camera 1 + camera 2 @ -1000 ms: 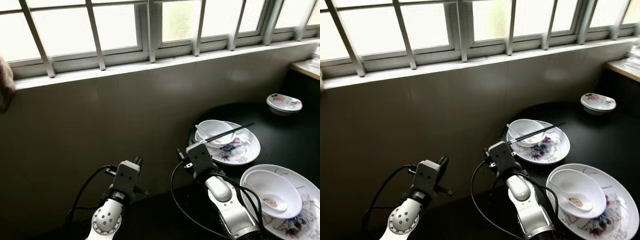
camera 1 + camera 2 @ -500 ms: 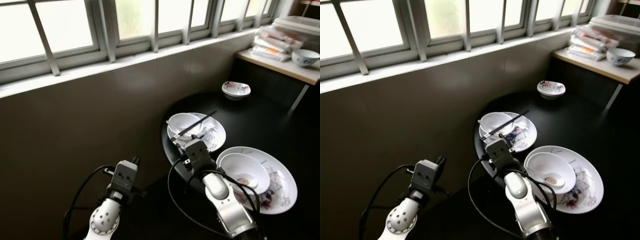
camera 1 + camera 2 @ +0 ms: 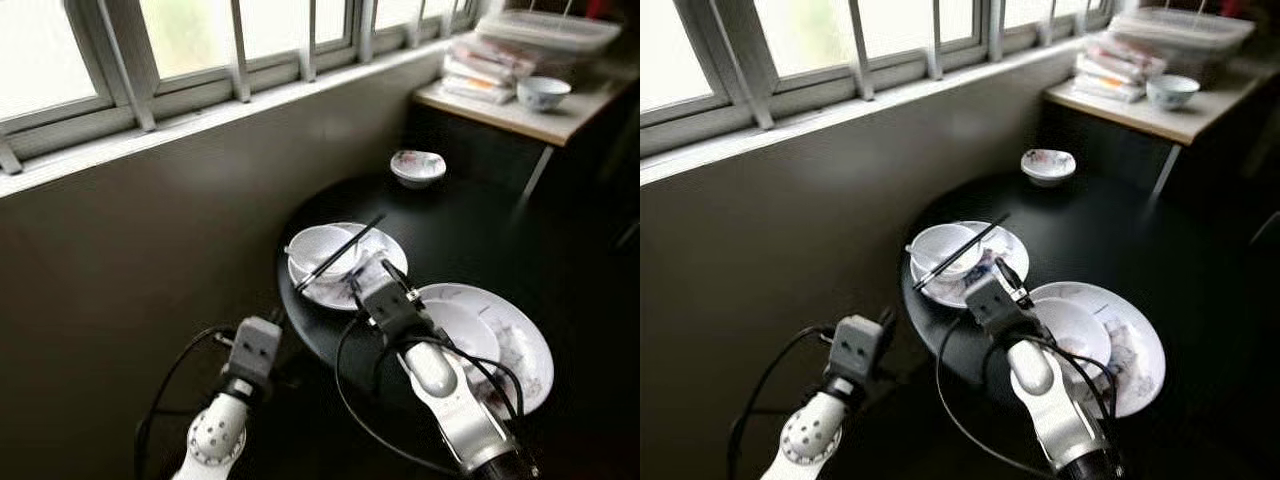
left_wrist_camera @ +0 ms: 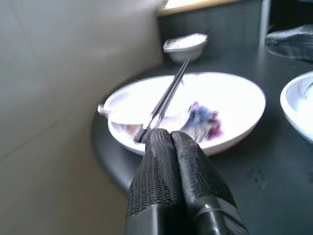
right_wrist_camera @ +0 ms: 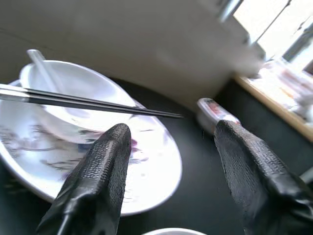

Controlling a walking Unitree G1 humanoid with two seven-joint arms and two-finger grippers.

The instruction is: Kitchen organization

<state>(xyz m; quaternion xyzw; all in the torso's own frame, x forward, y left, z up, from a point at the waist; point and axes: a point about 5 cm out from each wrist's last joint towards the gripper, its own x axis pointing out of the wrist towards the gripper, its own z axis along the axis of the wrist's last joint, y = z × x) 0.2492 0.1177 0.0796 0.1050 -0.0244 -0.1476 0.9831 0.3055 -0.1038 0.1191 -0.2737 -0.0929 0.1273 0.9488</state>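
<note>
1. two long black chopsticks (image 3: 338,252) lie loose across a small white bowl (image 3: 318,246) on a flowered white plate (image 3: 378,262), at the near edge of the round black table (image 3: 480,230); a nudge could roll them off.
2. right gripper (image 5: 171,142), fingers spread and empty, hovers just short of that plate; a low reach could strike its rim.
3. left gripper (image 4: 171,142) is pressed closed on nothing, beside the table edge.
4. blur suggests the robot is moving, so aim may drift.

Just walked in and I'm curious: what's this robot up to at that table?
It stands at a round black table of used dishes. Its right gripper, fingers open, hovers by a plate whose bowl has chopsticks laid across it. The left gripper is shut, holding nothing. Nothing is picked up yet.
</note>
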